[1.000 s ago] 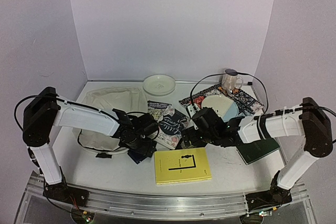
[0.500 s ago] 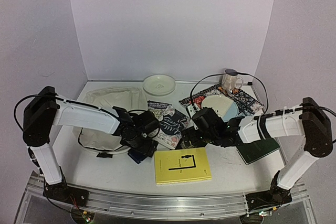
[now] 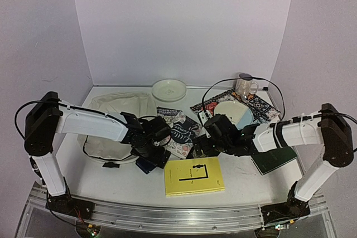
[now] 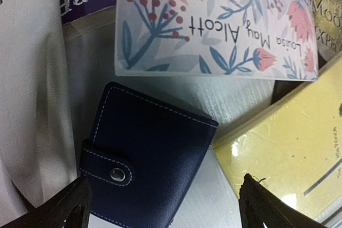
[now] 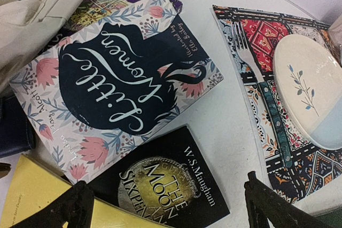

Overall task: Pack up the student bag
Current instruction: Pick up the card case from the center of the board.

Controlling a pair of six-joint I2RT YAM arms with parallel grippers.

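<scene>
The left gripper [image 4: 165, 206] hangs with its jaws wide apart and empty, just above a navy snap wallet [image 4: 149, 148]. The right gripper [image 5: 168, 206] is spread too and holds nothing. Outward, Little Women [image 5: 123, 84], The Moon and Sixpence [image 5: 165, 185] and a yellow book [image 3: 193, 175] lie on the table [image 3: 245, 185] — none is packed. The student bag [image 3: 120, 108] lies slumped at about ten o'clock from the left gripper, just beside the wallet. I judge the packing barely begun; what the bag holds inside, I cannot tell.
</scene>
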